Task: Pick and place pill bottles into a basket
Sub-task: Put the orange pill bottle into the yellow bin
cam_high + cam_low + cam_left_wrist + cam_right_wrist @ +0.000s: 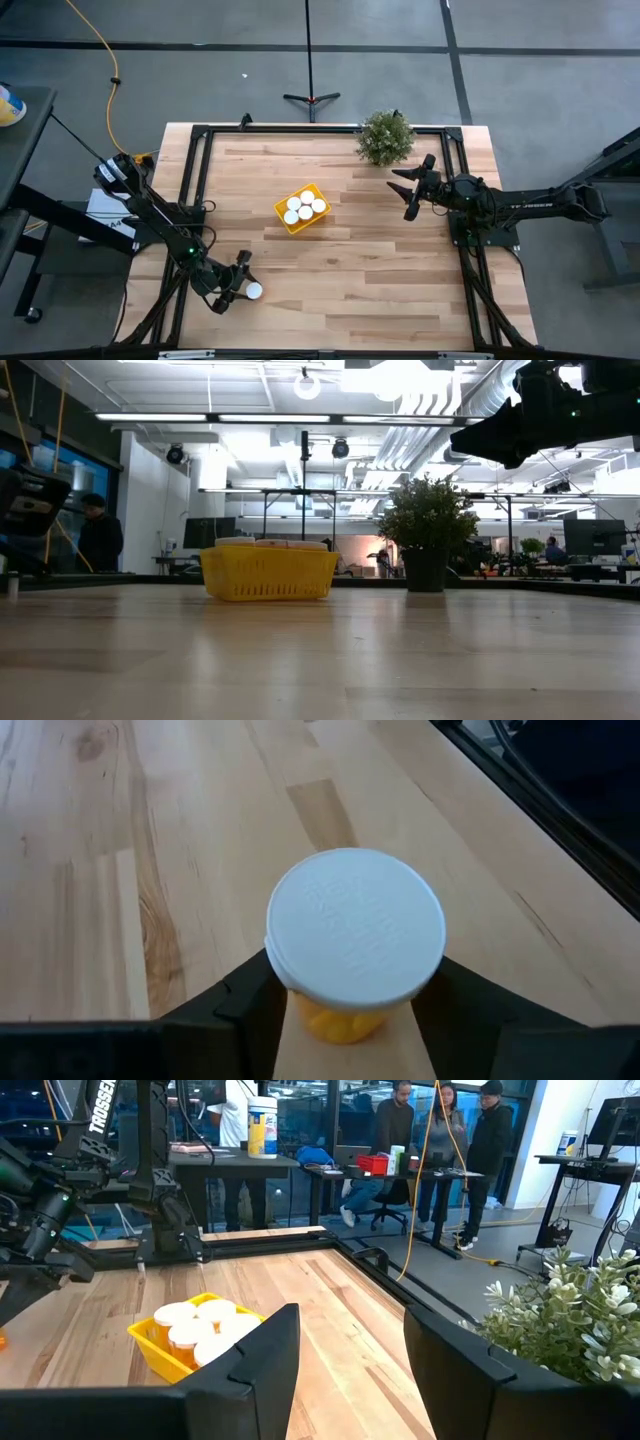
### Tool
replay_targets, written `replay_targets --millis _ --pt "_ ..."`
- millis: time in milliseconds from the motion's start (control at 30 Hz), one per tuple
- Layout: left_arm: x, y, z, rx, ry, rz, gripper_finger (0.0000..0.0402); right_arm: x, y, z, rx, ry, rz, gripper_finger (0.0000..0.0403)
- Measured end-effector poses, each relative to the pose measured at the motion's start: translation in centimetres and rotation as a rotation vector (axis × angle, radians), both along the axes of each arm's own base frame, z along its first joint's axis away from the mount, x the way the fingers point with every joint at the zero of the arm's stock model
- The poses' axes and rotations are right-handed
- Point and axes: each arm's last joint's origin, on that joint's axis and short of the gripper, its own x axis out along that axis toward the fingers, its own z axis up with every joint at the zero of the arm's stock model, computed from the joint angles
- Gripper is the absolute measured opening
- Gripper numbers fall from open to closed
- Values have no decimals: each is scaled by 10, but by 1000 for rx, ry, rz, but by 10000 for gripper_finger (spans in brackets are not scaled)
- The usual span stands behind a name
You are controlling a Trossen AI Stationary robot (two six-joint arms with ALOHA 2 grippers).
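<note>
last pill bottle [355,945] near the surface's front-left edge, left pincer [236,283] clamped on its orange body under the cap | looks light, rigid, slick plastic, so body grip's the way | basket [302,208] mid-surface with five caps showing, path looks clear | right pincer [411,187] open, parked by the plant [385,136] at back-right

From my console both arms read as dark, near-black jointed links. My right arm [520,207] carries faint white lettering along its forearm, and its gripper [408,189] ends in two flat, angular black fingers [250,1365]. My left arm [160,222] shows a small green light at one joint, with a white "TROSSEN" mark at twelve o'clock from it in the right wrist view.
</note>
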Motion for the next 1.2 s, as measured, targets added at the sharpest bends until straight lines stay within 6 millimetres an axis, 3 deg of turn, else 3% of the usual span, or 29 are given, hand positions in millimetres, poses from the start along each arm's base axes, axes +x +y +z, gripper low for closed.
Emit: replay_targets --millis 167,633,1000,1200 --pt "0 0 0 -7 8 -15 204 0 0 0 0 0 0 172" --pt "-2 5 14 76 -78 -33 204 0 0 2 5 -18 16 172" --pt "24 47 34 109 -133 160 206 0 0 1 -6 -13 8 172" --pt "41 71 60 185 -163 205 206 0 0 1 -26 -3 8 172"
